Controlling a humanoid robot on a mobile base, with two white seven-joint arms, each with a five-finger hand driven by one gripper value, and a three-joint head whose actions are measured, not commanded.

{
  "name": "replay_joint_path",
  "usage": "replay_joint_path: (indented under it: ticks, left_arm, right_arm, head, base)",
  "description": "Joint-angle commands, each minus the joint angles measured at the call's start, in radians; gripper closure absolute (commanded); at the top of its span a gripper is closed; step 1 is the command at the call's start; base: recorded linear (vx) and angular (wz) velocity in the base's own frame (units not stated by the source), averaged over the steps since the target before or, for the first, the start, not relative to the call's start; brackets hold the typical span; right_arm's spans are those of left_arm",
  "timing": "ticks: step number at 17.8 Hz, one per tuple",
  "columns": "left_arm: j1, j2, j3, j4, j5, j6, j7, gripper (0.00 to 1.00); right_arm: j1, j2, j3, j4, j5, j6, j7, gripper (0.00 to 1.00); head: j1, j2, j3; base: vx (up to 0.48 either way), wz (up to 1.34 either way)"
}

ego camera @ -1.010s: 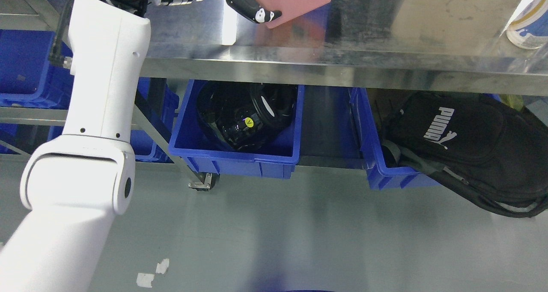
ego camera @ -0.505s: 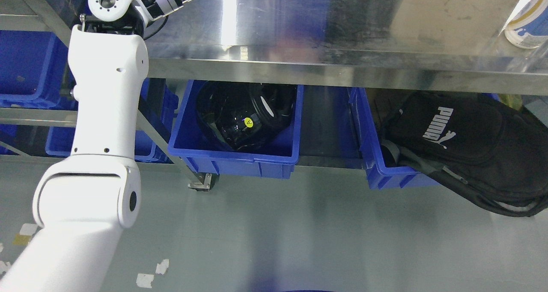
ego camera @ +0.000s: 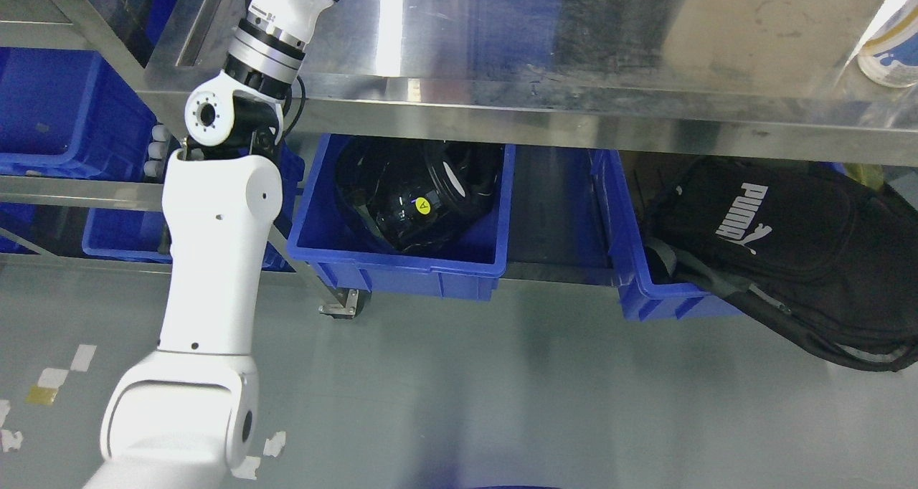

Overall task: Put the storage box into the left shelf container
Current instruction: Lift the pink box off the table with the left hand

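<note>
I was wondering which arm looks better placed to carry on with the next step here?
The left, as far as the picture shows. The left arm rises from the lower left and reaches over the steel table past the top edge; its robot hand is out of view. No right arm shows.

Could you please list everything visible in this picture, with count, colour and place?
table: one, steel, across the top
bins: at least four, blue, on low shelves under the table and at far left
black gear: one heap with a yellow sticker, in the middle bin
bag: one, black with white print, spilling out of the right bin
bottle: one, white with yellow and blue print, on the table's right end
tape scraps: several, white and yellow, on the grey floor at lower left
left arm: one, white, rising from lower left past the top edge; hand out of view
</note>
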Motion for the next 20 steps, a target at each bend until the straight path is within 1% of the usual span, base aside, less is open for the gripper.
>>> replay_joint_path:
  ticks: [1,3,5,8,9,10,11,12,16,20]
  left_arm:
    - [0.152,0.016,-0.267,-0.418,0.051,-0.050,0.152,0.99]
    - [0.204,0.016,-0.303,-0.445,0.051,-0.102,0.153,0.99]
    - [0.275,0.016,-0.335,-0.468,0.051,-0.115,0.152,0.99]
    - [0.396,0.016,-0.341,-0.493,0.048,-0.148,0.136,0.99]
    - [0.424,0.016,-0.329,-0.493,0.046,-0.162,0.138,0.99]
    - [0.437,0.016,-0.291,-0.491,0.046,-0.179,0.149,0.99]
    - [0.444,0.016,-0.204,-0.491,0.046,-0.184,0.149,0.99]
    - [0.459,0.016,-0.167,-0.491,0.046,-0.182,0.149,0.99]
    - [0.580,0.016,-0.111,-0.491,0.046,-0.196,0.147,0.98]
    - [0.635,0.016,-0.074,-0.496,0.046,-0.199,0.152,0.98]
  right_arm:
    - [-0.005,-0.017,0.000,-0.017,-0.021,0.001,0.000,0.00]
    - [-0.003,-0.017,0.000,-0.017,-0.021,0.001,-0.001,0.00]
    - [-0.005,-0.017,0.000,-0.017,-0.021,0.001,-0.001,0.00]
    - [-0.005,-0.017,0.000,-0.017,-0.021,0.001,-0.001,0.00]
    - [-0.005,-0.017,0.000,-0.017,-0.021,0.001,-0.001,0.00]
    - [-0.005,-0.017,0.000,-0.017,-0.021,0.001,-0.001,0.00]
    - [-0.003,-0.017,0.000,-0.017,-0.021,0.000,0.000,0.00]
    - [-0.005,-0.017,0.000,-0.017,-0.021,0.001,-0.001,0.00]
    - [-0.003,-0.017,0.000,-0.017,-0.021,0.000,-0.001,0.00]
    - [-0.005,-0.017,0.000,-0.017,-0.021,0.001,-0.001,0.00]
  head:
    - [0.0000,0.000,0.000]
    - [0.0000,0.000,0.000]
    - [0.0000,0.000,0.000]
    - [0.0000,0.000,0.000]
    - [0.0000,0.000,0.000]
    - [0.0000,0.000,0.000]
    - [0.0000,0.000,0.000]
    - [0.0000,0.000,0.000]
    - [0.0000,0.000,0.000]
    - [0.0000,0.001,0.000]
  base:
    - [0.021,0.08]
    - [0.029,0.26]
    - [0.026,0.46]
    - [0.015,0.58]
    - [-0.001,0.55]
    - [-0.029,0.62]
    - [-0.029,0.62]
    - [-0.025,0.90]
    - [0.022,1.28]
    - [0.121,1.38]
